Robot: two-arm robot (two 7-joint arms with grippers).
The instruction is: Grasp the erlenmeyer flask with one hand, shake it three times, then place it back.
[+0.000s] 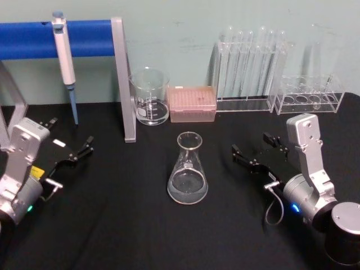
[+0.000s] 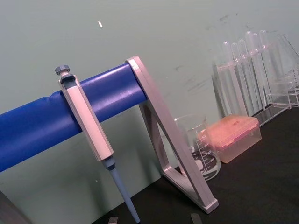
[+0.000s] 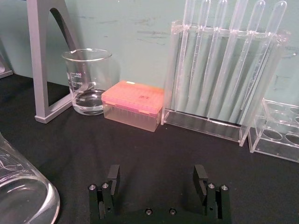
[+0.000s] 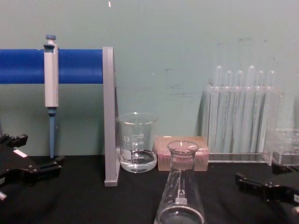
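Observation:
The erlenmeyer flask (image 1: 188, 169) stands upright on the black table, midway between my two arms. It is clear glass with a wide base and a narrow neck, and it also stands close in the chest view (image 4: 180, 198). The right gripper (image 1: 249, 142) rests to the right of the flask, open and holding nothing. In the right wrist view its gripper (image 3: 156, 175) has its fingers wide apart, and the flask's base (image 3: 18, 191) sits off to one side. The left gripper (image 1: 70, 135) lies at the table's left, open and apart from the flask.
Along the back stand a glass beaker (image 1: 149, 97), a pink tip box (image 1: 192, 103), a rack of tall tubes (image 1: 250, 67) and a low clear rack (image 1: 309, 95). A pipette (image 1: 64, 56) hangs on the blue bar with a grey upright (image 1: 125, 79).

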